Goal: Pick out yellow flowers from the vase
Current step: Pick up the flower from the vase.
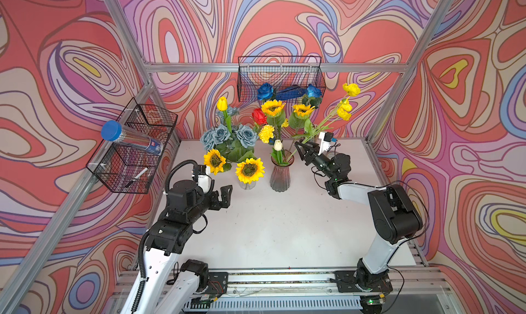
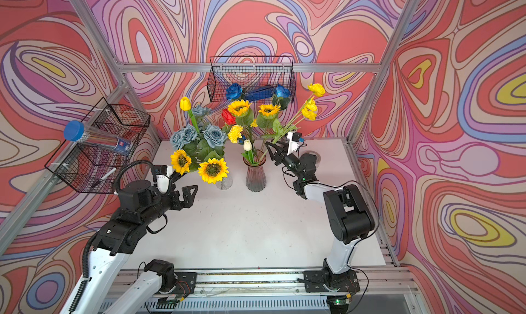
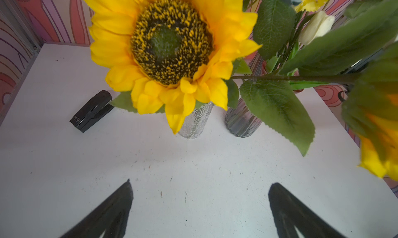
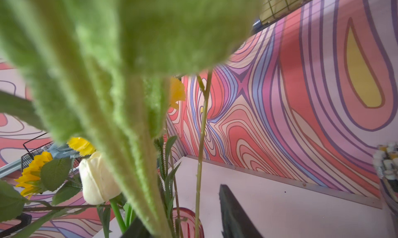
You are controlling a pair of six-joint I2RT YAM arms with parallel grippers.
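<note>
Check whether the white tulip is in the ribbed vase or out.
In: the white tulip stands upright, its green stem running down into the mouth of the ribbed vase.

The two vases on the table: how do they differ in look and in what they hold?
The clear vase is colourless patterned glass; the ribbed vase is smoky grey with vertical flutes. The clear vase holds grey-blue roses and a yellow tulip; the ribbed vase holds a white tulip and a red rose. Both stand upright, side by side, and both hold sunflowers.
</note>
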